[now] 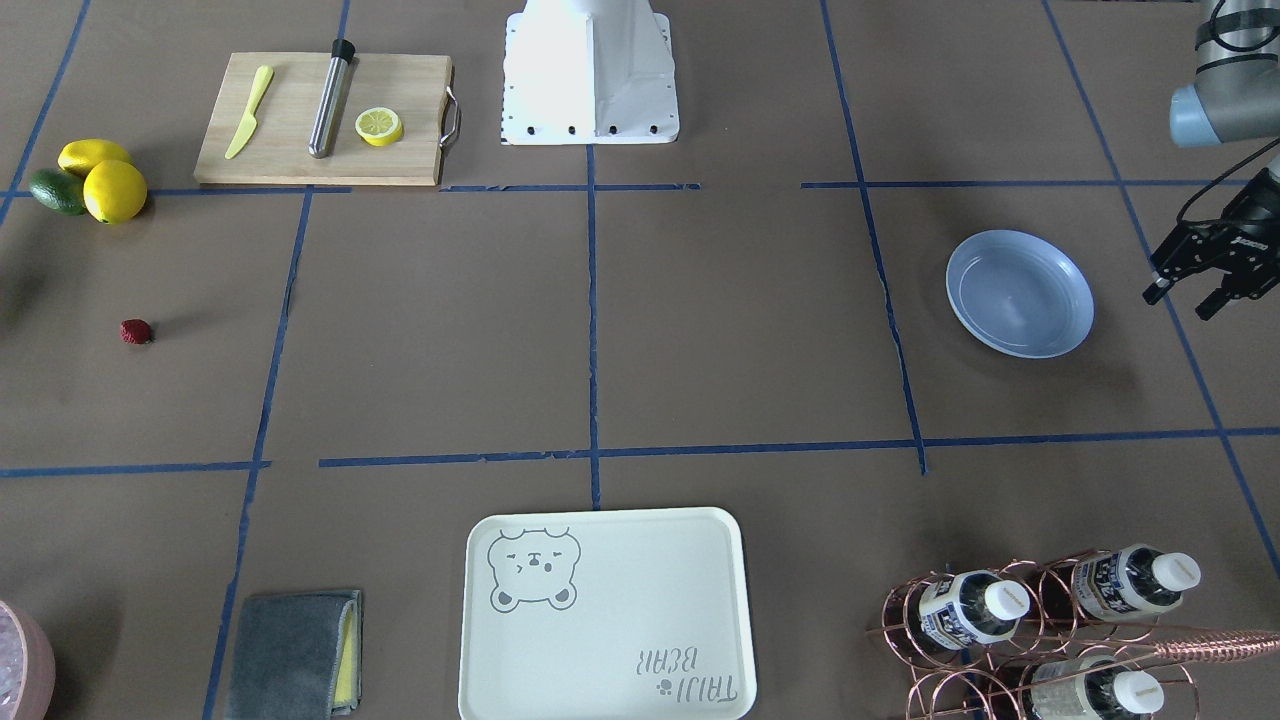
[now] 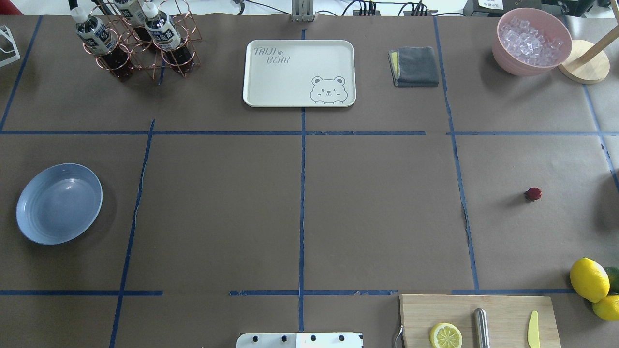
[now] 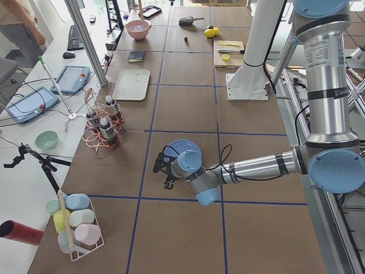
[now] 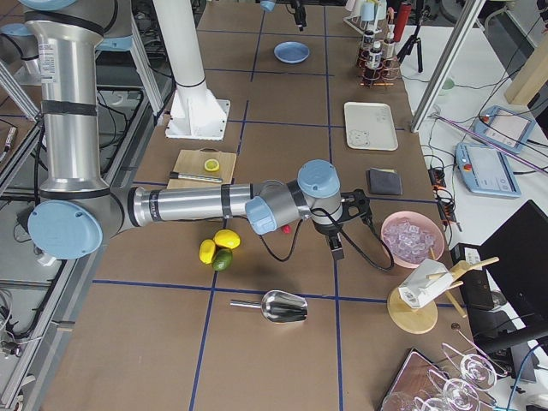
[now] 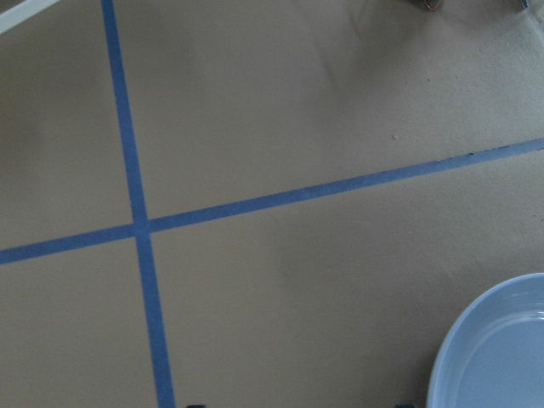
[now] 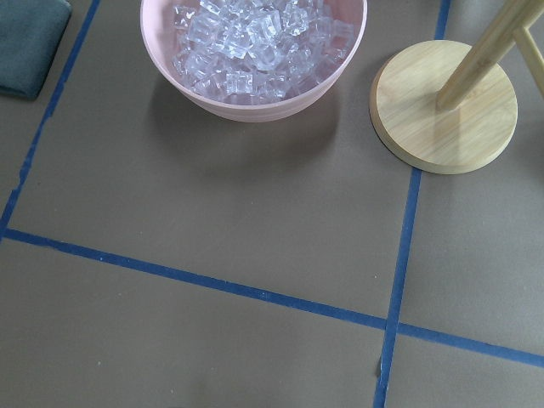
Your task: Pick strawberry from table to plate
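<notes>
Paper-covered counter: brown, with a grid of blue tape lines. Small bumpy strawberry: dark red. Round glossy plate: light blue. Rectangular tray: cream, with grey bear drawing and lettering. Round bowl: pink, holding clear ice cubes. Folded cloth: grey, yellow edge.

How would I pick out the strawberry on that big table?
Find the wooden cutting board near the edge of the brown table, then the lemons piled beside it. Just beyond them, alone on bare paper, lies the strawberry: tiny, dark red and bumpy, far smaller than the yellow lemons.
</notes>
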Available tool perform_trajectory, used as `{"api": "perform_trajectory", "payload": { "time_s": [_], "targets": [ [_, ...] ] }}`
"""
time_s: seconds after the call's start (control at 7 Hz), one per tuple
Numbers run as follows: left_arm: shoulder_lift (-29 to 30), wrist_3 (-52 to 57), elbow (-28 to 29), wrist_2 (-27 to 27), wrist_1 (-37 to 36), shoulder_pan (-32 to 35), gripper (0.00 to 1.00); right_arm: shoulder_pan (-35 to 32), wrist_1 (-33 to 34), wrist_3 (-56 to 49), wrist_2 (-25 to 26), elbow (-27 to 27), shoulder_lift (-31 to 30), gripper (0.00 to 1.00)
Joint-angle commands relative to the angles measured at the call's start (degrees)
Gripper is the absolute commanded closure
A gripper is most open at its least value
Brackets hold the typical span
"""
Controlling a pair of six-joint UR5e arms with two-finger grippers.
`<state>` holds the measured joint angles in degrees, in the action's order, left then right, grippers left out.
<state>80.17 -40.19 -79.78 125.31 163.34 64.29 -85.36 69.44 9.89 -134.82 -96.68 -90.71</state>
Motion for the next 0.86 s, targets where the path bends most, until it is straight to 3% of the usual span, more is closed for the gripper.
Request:
{"api": "perform_trajectory", "payload": {
  "time_s": [0.0,0.43,0.57,0.71],
  "targets": [
    [0.1,-5.9,0.1,-2.3,3.4,-6.3,0.21,-0.1,0.0,0.0,0.0,-0.2,-0.3,0.00],
    [0.1,-10.3,0.3,-9.0,5.8,-13.6,0.25,-0.1,0.0,0.0,0.0,0.1,-0.5,0.00],
    [0.1,-14.1,0.2,-9.4,6.4,-14.2,0.58,-0.1,0.0,0.0,0.0,0.0,-0.5,0.00],
    [0.2,-15.8,-0.1,-9.2,6.8,-14.3,1.00,-0.1,0.0,0.0,0.0,0.1,-0.5,0.00]
  ]
}}
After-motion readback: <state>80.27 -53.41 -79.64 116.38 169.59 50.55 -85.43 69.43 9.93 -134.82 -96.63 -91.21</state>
